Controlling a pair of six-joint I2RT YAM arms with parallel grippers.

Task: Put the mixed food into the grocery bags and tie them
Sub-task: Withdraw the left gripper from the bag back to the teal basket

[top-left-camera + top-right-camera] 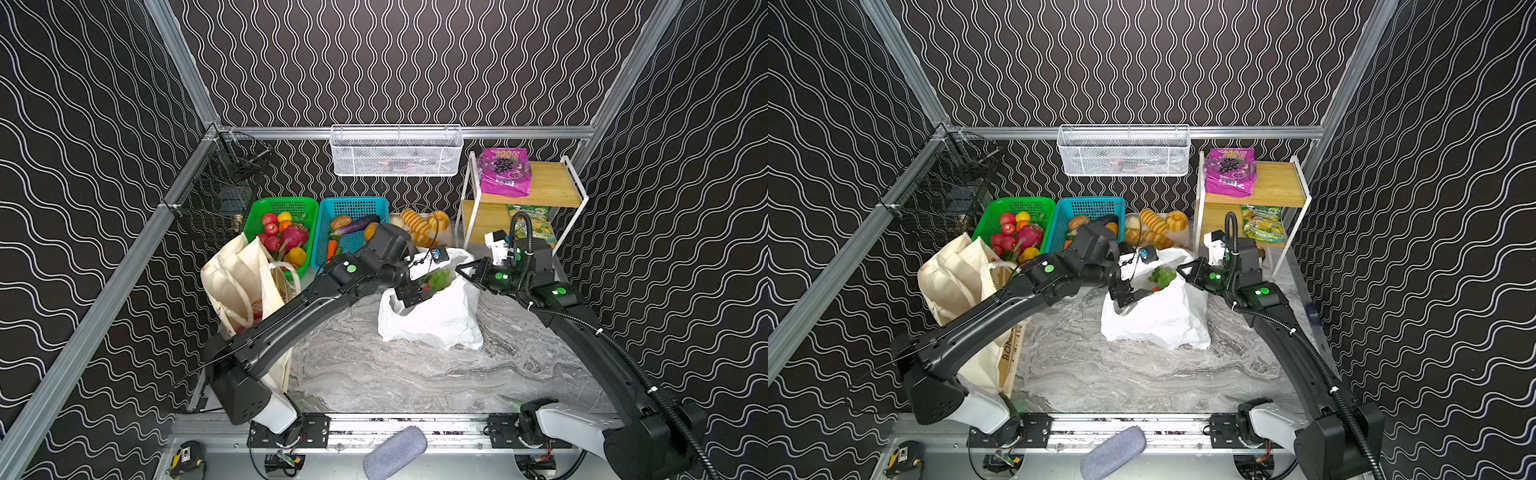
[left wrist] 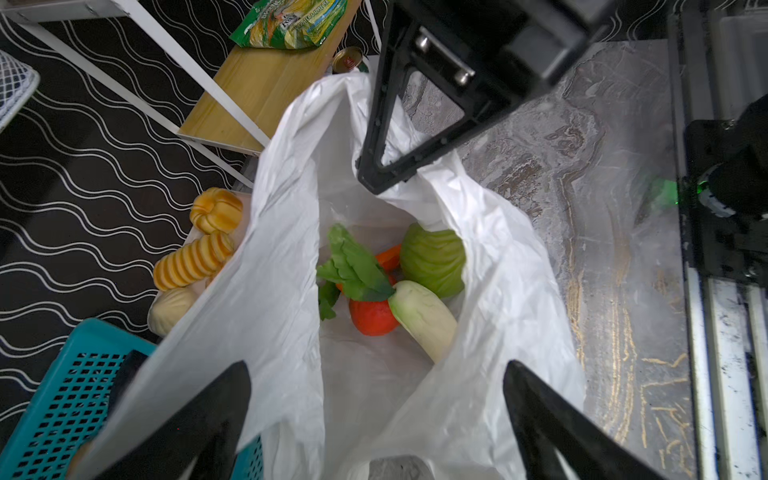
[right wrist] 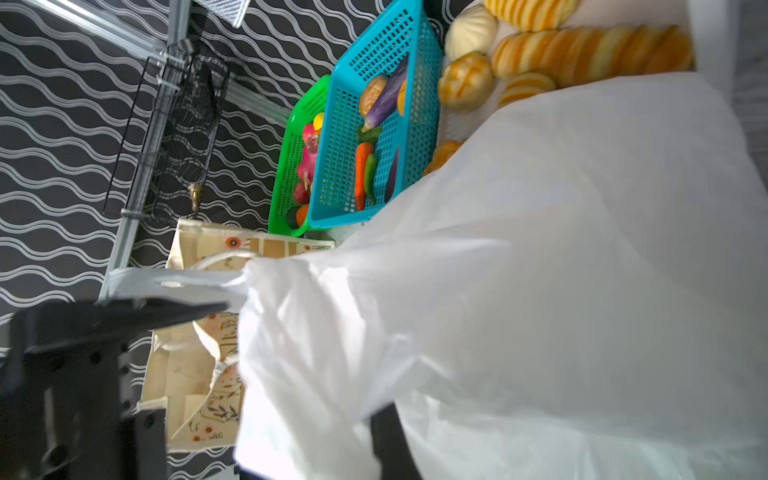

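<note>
**White bag pinched open, vegetables inside**

At the left of the table [image 1: 395, 374], the cream canvas tote [image 1: 239, 274] stands upright with its mouth open, partly hidden by the left arm. Behind it sit a green basket [image 1: 286, 204] of toy fruit and, just beside that, a blue basket [image 1: 357, 203] holding an eggplant and a carrot.

The left gripper [image 1: 410, 297] hangs over the near-left edge of the white plastic bag [image 1: 436, 328], which stands mid-table. Its jaws are spread wide and hold nothing. In the left wrist view they straddle the bag's mouth.

Inside the bag lie the green cabbage [image 2: 432, 262], the white radish [image 2: 419, 316] leaning against it, a red toy vegetable [image 2: 372, 320] under green leaves, and an orange toy vegetable [image 2: 390, 255] partly hidden. Golden toy breads [image 1: 419, 224] lie just behind the bag.

The right gripper [image 1: 464, 271] is clamped on the bag's far-right rim and holds that side up.

At the far right, the purple grape-print packet [image 1: 504, 172] lies on the top board of the shelf rack [image 1: 552, 183], with a green snack packet [image 1: 534, 222] on the board below.
</note>
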